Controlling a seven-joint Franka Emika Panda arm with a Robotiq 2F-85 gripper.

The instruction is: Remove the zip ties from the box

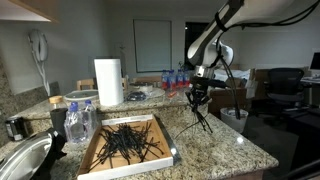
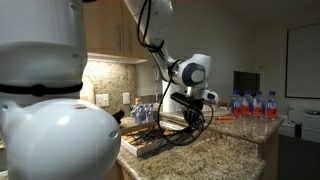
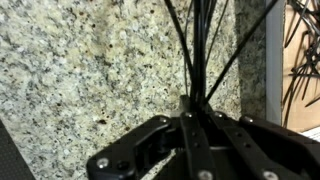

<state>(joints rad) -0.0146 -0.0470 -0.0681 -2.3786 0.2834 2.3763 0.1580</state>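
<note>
The box [image 1: 100,158], shallow with white sides and a brown bottom, lies on the granite counter and holds a pile of black zip ties [image 1: 128,141]. To its right my gripper [image 1: 198,96] hangs above the counter, shut on a bunch of zip ties [image 1: 204,120] that fans downward with its tips near the stone. In the wrist view the gripper [image 3: 197,105] pinches the strips [image 3: 202,45], and the box's white side [image 3: 272,60] shows at the right edge. In the exterior view from behind the arm, the gripper [image 2: 192,106] and its held bunch [image 2: 182,130] hang over the counter.
A paper towel roll [image 1: 108,82] stands behind the box and a clear plastic container [image 1: 80,120] sits at its left. A cooker's open lid is at the near left. Water bottles [image 1: 174,77] line the back of the counter. The counter edge [image 1: 235,140] is right of the gripper.
</note>
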